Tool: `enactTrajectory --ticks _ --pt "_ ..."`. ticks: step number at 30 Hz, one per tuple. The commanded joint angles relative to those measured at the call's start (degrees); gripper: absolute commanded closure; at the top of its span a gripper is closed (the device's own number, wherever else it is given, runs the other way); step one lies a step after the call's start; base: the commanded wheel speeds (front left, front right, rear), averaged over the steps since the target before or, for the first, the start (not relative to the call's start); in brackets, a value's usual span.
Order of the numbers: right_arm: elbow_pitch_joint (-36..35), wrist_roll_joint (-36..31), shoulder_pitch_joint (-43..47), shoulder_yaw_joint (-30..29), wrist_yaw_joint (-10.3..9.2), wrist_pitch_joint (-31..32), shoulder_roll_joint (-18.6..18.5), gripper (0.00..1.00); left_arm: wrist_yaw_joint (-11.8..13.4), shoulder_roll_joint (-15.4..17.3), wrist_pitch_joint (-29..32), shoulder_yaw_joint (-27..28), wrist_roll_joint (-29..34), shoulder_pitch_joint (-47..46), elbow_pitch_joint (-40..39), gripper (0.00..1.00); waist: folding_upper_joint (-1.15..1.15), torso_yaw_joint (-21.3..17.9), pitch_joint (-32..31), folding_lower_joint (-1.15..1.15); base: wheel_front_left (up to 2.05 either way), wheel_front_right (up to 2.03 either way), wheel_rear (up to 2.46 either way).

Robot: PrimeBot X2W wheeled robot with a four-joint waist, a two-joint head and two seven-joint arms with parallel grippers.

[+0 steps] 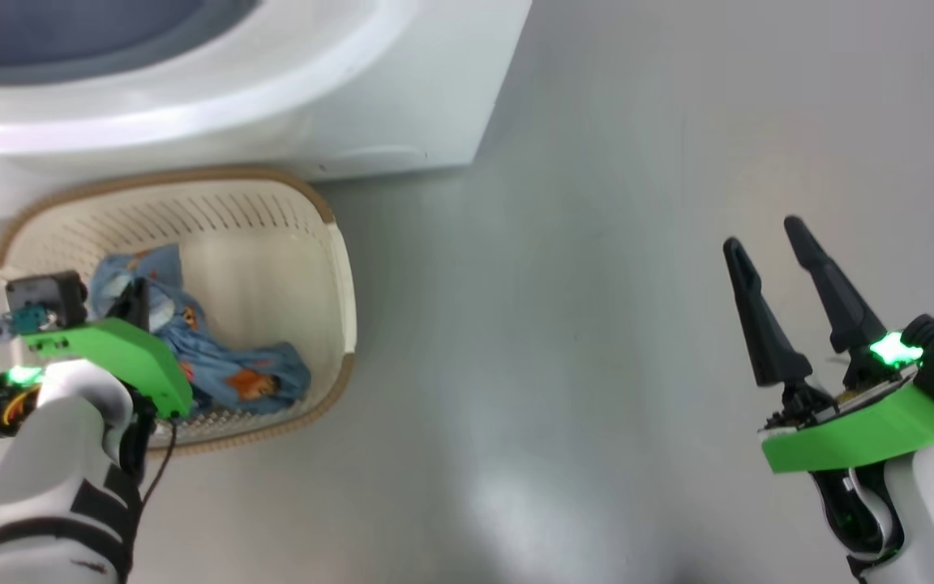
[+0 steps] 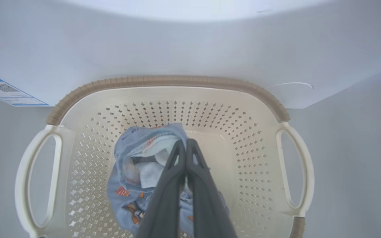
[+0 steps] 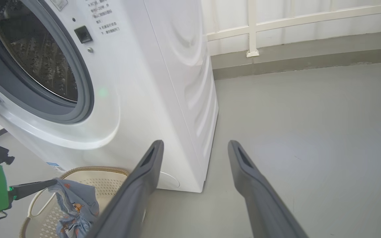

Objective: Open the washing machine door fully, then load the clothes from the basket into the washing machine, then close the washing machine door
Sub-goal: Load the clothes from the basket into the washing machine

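While the right gripper [image 1: 761, 232] hangs open and empty at four o'clock, the left gripper [image 2: 185, 145] pinches the clothes [image 2: 124, 195] in the basket [image 2: 164, 81] at eight o'clock, with the washing machine [image 1: 402, 97] at eleven.

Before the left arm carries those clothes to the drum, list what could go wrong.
1. The left gripper seems to pinch just one fold of the clothes; the rest hangs loose and may slip out.
2. The trailing cloth could snag on the basket rim or the grey door seal and drop on the floor.
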Motion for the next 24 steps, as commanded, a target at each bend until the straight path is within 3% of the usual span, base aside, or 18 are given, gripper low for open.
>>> enactTrajectory --ticks 1,24 --pt "-0.96 -0.07 2.38 0.83 0.17 -0.27 -0.83 0.0 -0.15 2.08 -0.75 0.97 0.22 2.18 -1.49 1.0 0.0 1.08 -3.94 0.01 0.0 0.0 0.0" --pt "0.66 -0.66 10.99 -1.2 0.17 -0.27 -1.4 0.0 -1.34 1.16 -0.77 5.41 4.91 21.92 -34.8 1.0 0.0 2.63 -16.73 0.01 0.0 0.0 0.0"
